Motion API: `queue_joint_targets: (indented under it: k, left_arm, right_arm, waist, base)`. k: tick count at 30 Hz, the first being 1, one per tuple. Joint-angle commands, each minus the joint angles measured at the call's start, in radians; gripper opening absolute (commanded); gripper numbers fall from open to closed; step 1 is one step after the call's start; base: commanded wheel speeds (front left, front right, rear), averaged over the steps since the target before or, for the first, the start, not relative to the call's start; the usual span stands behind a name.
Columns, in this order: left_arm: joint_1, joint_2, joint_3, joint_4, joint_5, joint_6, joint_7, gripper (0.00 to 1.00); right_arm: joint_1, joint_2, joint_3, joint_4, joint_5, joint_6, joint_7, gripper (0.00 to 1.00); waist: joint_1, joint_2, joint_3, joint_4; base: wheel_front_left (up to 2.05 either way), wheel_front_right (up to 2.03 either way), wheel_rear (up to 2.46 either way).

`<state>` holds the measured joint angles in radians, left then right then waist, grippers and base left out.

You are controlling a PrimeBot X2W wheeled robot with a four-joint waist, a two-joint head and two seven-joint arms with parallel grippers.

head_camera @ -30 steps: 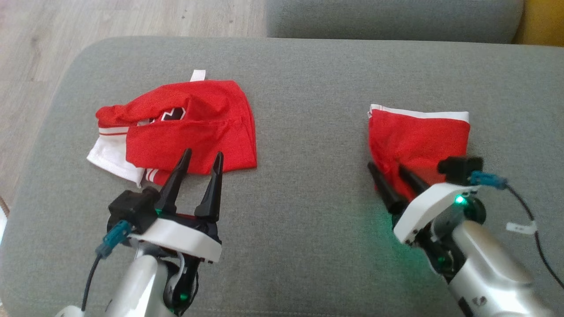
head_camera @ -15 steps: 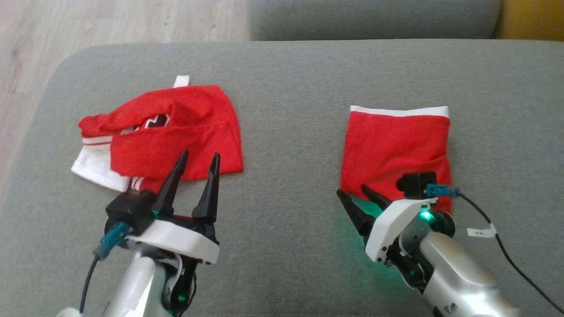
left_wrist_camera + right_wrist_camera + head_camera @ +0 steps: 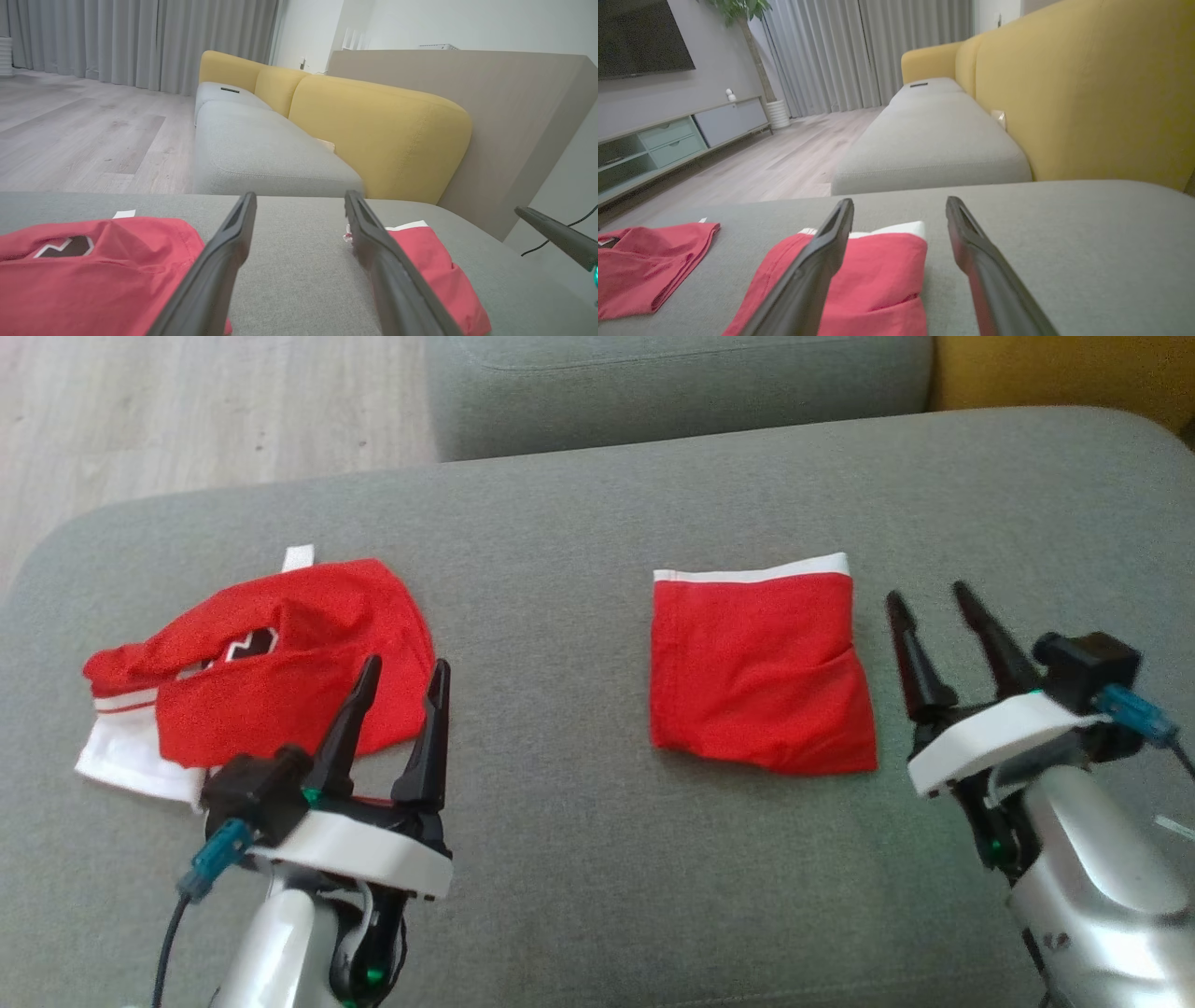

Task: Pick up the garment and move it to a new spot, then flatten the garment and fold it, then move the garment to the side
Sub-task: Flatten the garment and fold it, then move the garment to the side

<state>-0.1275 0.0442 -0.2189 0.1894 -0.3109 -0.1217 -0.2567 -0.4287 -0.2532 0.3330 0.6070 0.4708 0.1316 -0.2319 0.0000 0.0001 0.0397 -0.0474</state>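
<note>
The grey sofa cushion (image 3: pixel 597 877) is my work surface. Lower left, my left tool (image 3: pixel 407 661) is spread and empty; right of frame, my right tool (image 3: pixel 927 591) likewise. The folded garment (image 3: pixel 761 672) lies centre-right, placement apparently done. Next, I judge: bring my right tool back to the folded garment.

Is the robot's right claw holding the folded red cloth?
No, the right gripper stands open beside the folded red cloth, not touching it.
</note>
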Motion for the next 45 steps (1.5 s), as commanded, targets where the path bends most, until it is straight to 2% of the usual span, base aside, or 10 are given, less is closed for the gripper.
queue_joint_targets:
  k: [1,7,12,27,35,45]
  left_arm:
    - [-0.028,0.006,0.035,-0.044,-0.004,0.005,-0.005,1.0]
    - [-0.016,0.006,0.036,-0.059,-0.005,0.006,-0.005,1.0]
    - [-0.002,0.006,0.036,-0.054,-0.005,0.004,-0.005,1.0]
    - [-0.009,0.006,0.023,-0.046,-0.002,0.0,-0.005,1.0]
    - [-0.047,0.006,0.003,-0.045,0.001,-0.003,-0.005,1.0]
    - [-0.092,0.006,-0.02,-0.032,-0.003,-0.006,-0.005,1.0]
  right_arm:
    - [0.015,0.018,-0.02,-0.051,-0.044,-0.001,-0.017,1.0]
    - [0.126,0.123,-0.211,-0.17,-0.248,-0.001,-0.027,1.0]
    - [0.19,0.182,-0.28,-0.234,-0.351,-0.001,-0.028,1.0]
    - [0.203,0.203,-0.322,-0.278,-0.366,-0.001,-0.008,1.0]
    - [0.123,0.203,-0.346,-0.189,-0.396,-0.001,0.111,1.0]
    - [-0.018,0.203,-0.34,0.017,-0.301,-0.001,0.22,1.0]
  waist:
    - [0.0,-0.0001,0.001,-0.012]
    - [0.0,-0.0001,0.014,-0.033]
    - [0.0,-0.0001,0.024,-0.034]
    - [0.0,-0.0001,0.049,-0.01]
    - [0.0,-0.0001,0.124,0.026]
    - [0.0,-0.0001,0.19,0.083]
  base:
    - [0.0,0.0,0.0]
    - [0.0,0.0,0.0]
    - [0.0,0.0,0.0]
    - [0.0,0.0,0.0]
    - [0.0,0.0,0.0]
    - [0.0,0.0,0.0]
